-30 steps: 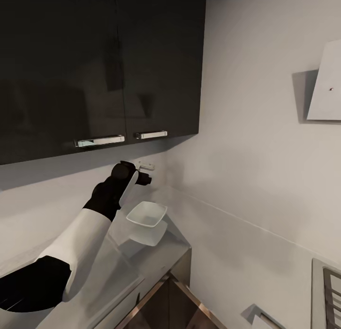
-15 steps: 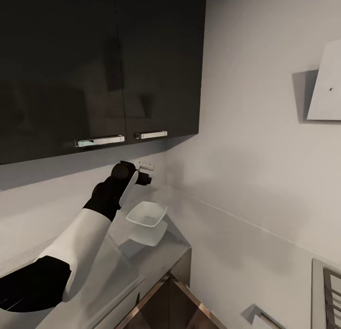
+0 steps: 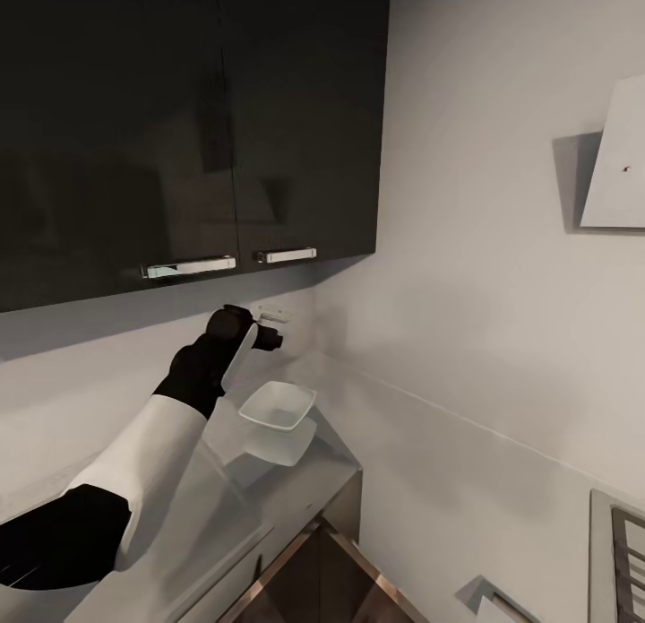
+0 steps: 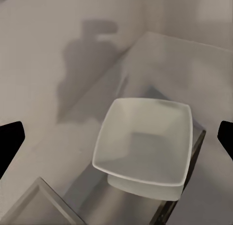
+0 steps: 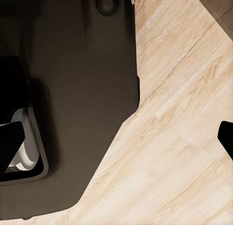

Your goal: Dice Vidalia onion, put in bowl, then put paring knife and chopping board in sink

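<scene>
Bowl [image 3: 279, 405] sits on the grey surface [image 3: 305, 480], empty, near the corner where the two pale walls meet. Your left gripper [image 3: 266, 336] hangs above and just behind it, clear of the rim, under the dark wall cabinets [image 3: 188, 121]. In the left wrist view the bowl [image 4: 144, 146] lies straight ahead between the jaws, whose dark tips sit at the frame edges, wide apart and holding nothing. Your right gripper [image 5: 116, 137] points down at the light wood floor [image 5: 179, 137] beside the robot's dark base [image 5: 82, 89]; its jaws likewise stand apart, empty. A steel hob edge [image 3: 618, 551] shows well off to the right
</scene>
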